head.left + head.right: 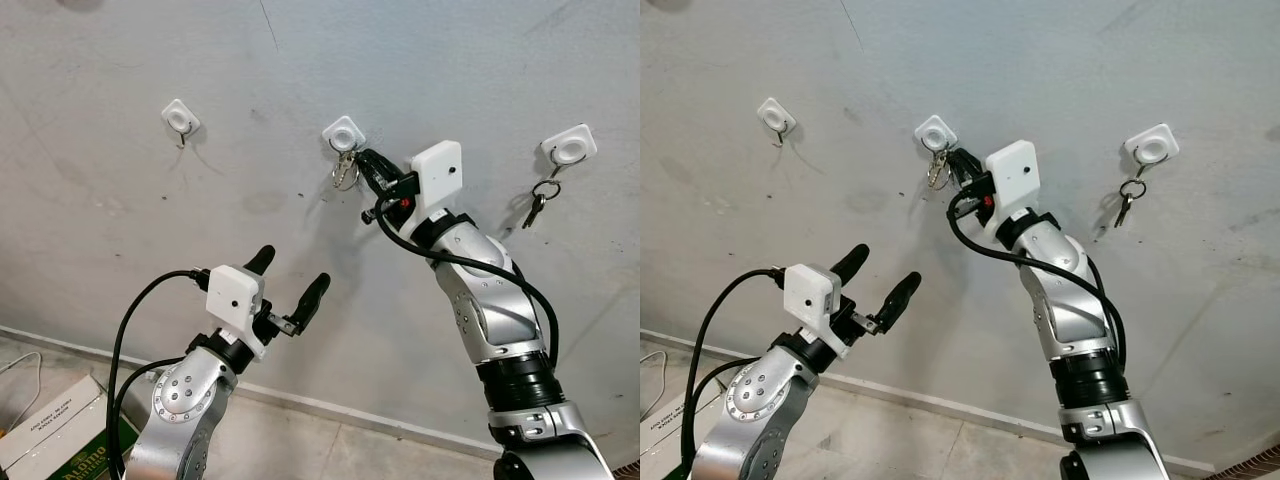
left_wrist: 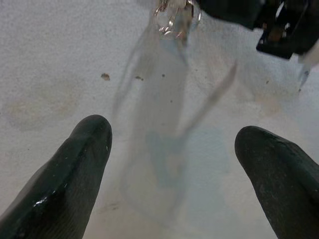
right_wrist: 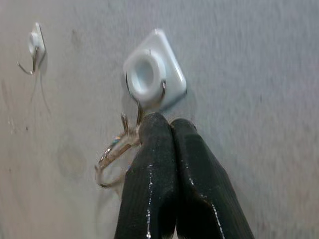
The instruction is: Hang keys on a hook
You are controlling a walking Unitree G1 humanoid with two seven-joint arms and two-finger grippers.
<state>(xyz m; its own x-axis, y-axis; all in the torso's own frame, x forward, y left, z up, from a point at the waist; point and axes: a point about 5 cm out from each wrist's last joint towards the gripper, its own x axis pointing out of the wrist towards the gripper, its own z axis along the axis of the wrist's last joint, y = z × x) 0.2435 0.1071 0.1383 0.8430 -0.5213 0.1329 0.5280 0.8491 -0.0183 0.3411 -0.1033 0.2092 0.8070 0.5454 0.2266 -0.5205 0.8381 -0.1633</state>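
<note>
Silver keys on a wire ring (image 3: 115, 152) sit right under middle white square wall hook (image 3: 153, 69), ring looks caught on its wire but pinched w/ right gripper (image 3: 167, 124); release pending. Left gripper (image 1: 288, 285) wide, idle below

We see a rough grey plaster wall (image 1: 120, 230) with faint stains and a hairline crack near its top. Low on that wall runs a pale skirting board (image 1: 330, 408), and below it lies a tiled floor (image 1: 280, 445). On the floor by the wall's lower left stands a white cardboard box (image 1: 55, 425) with green print, and beside it a thin white cable (image 1: 18, 368) loops.
</note>
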